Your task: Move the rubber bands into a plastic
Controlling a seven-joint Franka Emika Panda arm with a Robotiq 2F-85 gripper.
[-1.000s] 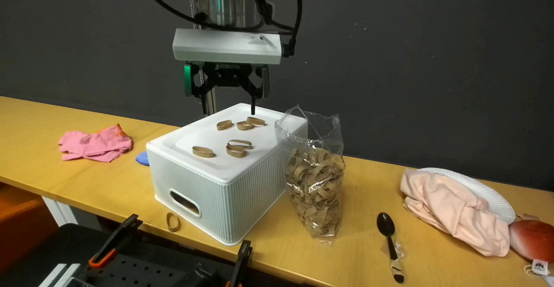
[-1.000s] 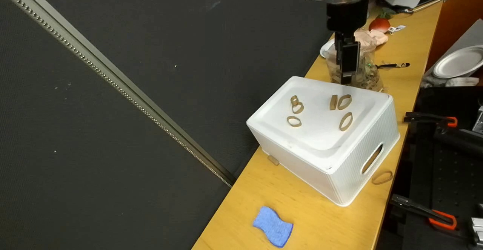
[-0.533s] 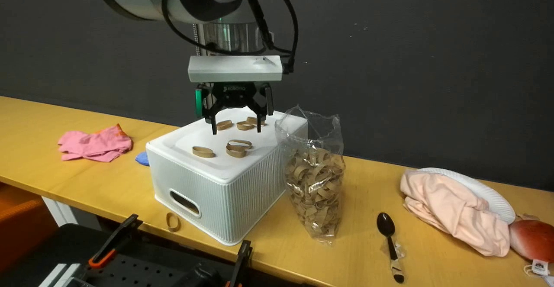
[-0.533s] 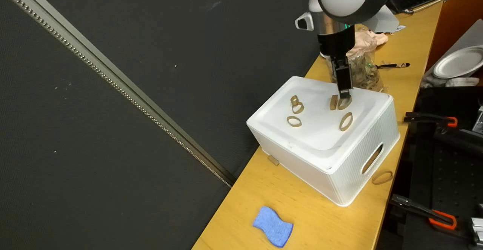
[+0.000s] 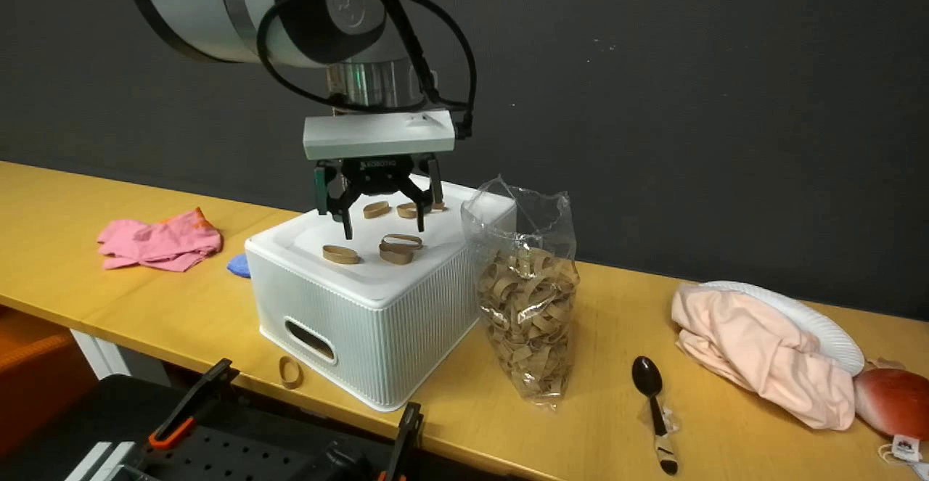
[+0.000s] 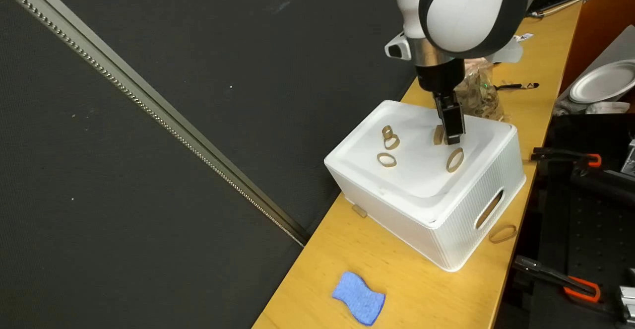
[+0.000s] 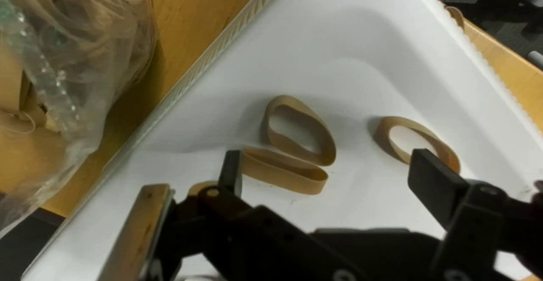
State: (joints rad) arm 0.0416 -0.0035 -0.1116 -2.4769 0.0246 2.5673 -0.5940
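Note:
Several tan rubber bands [image 5: 341, 258] lie in a near and a far group on top of the white box [image 5: 435, 329]. The clear plastic bag [image 5: 526, 314] stands upright beside the box, with many tan bands inside; it also shows in an exterior view [image 6: 478, 96] and the wrist view [image 7: 97, 52]. My gripper [image 5: 385, 231] is open and empty, pointing down above the box top. In the wrist view, a flat-lying band [image 7: 280, 177] is between the fingers [image 7: 324, 166], near the left one. A second band [image 7: 326, 149] lies against it. A third band [image 7: 449, 158] is partly behind the right finger.
Single bands lie on the table by the box's front [image 6: 503, 234] and side [image 6: 359, 211]. A blue sponge [image 6: 359, 299], pink cloth [image 5: 160, 241], black spoon [image 5: 657, 408] and peach cloth [image 5: 762, 358] lie around. Clamps [image 5: 196, 401] sit at the table's front edge.
My gripper has come down from above the box's far part to low over the near bands, shifting slightly sideways lately. It has stayed open. The bands, box and bag have not moved.

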